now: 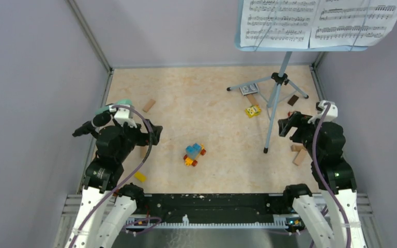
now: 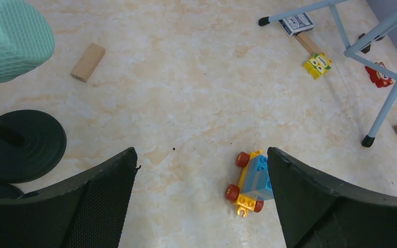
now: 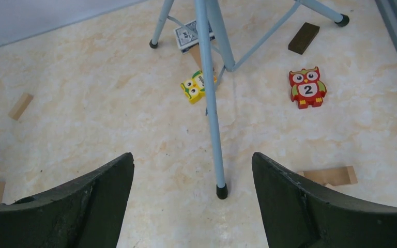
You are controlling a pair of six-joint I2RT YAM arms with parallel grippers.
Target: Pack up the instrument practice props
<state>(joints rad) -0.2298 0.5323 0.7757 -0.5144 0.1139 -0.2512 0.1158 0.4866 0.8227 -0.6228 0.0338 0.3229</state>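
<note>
both the left gripper (image 2: 201, 157) and right gripper (image 3: 192, 160) gape empty. the music stand (image 1: 285, 63) stands far right, one leg just ahead of the right jaws; a low grab could topple it, spilling the sheet music (image 1: 276, 20).

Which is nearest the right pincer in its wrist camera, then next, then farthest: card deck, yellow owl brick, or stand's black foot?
1. Stand's black foot, just ahead, centre.
2. Yellow owl brick, beyond, slightly left.
3. Card deck, far back.
</note>
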